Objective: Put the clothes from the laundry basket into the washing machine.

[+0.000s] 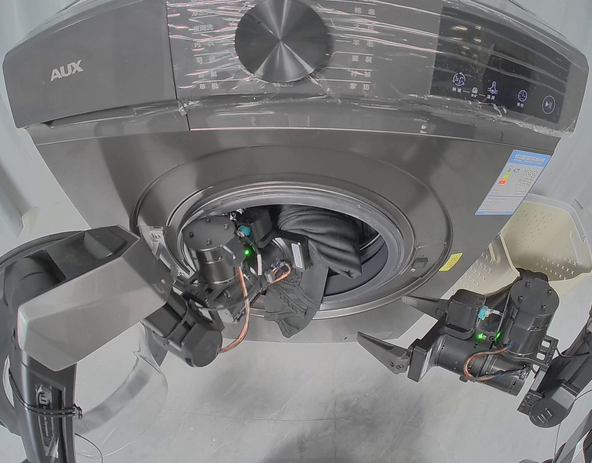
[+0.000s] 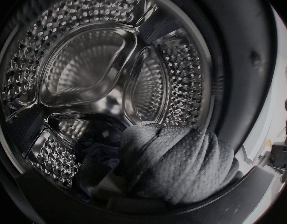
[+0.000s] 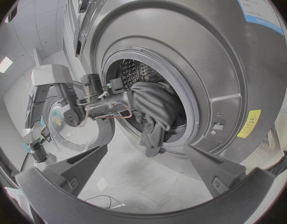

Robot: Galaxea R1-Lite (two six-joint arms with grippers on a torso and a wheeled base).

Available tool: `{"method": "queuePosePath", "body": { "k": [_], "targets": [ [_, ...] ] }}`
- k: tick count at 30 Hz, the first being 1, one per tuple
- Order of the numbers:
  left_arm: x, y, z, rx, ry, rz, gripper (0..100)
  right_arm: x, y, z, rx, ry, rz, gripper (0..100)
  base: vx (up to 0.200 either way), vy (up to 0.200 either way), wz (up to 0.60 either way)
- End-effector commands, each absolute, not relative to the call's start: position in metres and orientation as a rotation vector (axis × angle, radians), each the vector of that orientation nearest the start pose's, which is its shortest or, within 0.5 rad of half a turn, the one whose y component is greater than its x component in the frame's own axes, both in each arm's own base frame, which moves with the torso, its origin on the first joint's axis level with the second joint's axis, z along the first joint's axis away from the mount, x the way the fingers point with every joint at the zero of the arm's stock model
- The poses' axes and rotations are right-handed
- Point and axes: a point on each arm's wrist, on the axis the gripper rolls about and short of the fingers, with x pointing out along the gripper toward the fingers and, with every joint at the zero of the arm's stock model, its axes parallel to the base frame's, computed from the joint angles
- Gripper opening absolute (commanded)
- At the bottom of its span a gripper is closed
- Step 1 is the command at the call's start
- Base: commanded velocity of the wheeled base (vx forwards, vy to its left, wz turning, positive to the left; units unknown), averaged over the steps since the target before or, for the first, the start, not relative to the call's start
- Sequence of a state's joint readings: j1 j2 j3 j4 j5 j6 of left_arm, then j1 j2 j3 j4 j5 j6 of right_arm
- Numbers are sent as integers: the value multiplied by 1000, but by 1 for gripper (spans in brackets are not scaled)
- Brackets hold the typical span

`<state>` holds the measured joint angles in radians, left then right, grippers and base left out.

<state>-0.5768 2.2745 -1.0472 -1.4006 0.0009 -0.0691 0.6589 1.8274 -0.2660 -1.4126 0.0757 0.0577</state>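
The grey washing machine (image 1: 309, 155) stands with its round opening (image 1: 408, 239) uncovered. My left gripper (image 1: 293, 248) is at the mouth of the drum, buried in a dark grey knitted garment (image 1: 325, 236). Part of that garment lies inside the drum and part hangs over the lower rim (image 1: 295, 307). In the left wrist view the garment (image 2: 181, 159) bulges in the foreground, with darker clothes (image 2: 96, 159) on the drum floor behind it. My right gripper (image 1: 383, 321) hovers open and empty below and to the right of the opening. The cream laundry basket (image 1: 547, 239) sits on the right of the machine.
The machine's door (image 1: 116, 387) is swung open on the left, close to my left arm. Pale floor (image 1: 309, 400) stretches in front of the machine. A yellow warning sticker (image 3: 249, 123) and the door latch (image 3: 217, 126) lie on the front panel beside the opening.
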Motion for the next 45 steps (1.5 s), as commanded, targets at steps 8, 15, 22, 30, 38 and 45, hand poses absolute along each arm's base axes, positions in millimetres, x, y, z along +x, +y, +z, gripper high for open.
{"method": "queuePosePath", "body": {
  "k": [8,15,22,30,38,45],
  "targets": [
    [448,-251,82,-150,-103,-499,0,199,159,98,8,178,736,100,0,0,0],
    [477,-249,99,-214,-188,-407,0,198,161,98,8,181,743,100,0,0,0],
    [479,-248,114,-284,-201,-391,100,199,161,95,5,190,743,100,0,0,0],
    [446,-257,98,-272,33,-390,100,199,161,95,5,190,743,100,0,0,0],
    [397,-259,89,-159,327,-457,100,199,161,96,6,187,744,100,0,0,0],
    [403,-257,63,-85,370,-456,100,199,161,97,7,184,743,100,0,0,0]
  ]
}}
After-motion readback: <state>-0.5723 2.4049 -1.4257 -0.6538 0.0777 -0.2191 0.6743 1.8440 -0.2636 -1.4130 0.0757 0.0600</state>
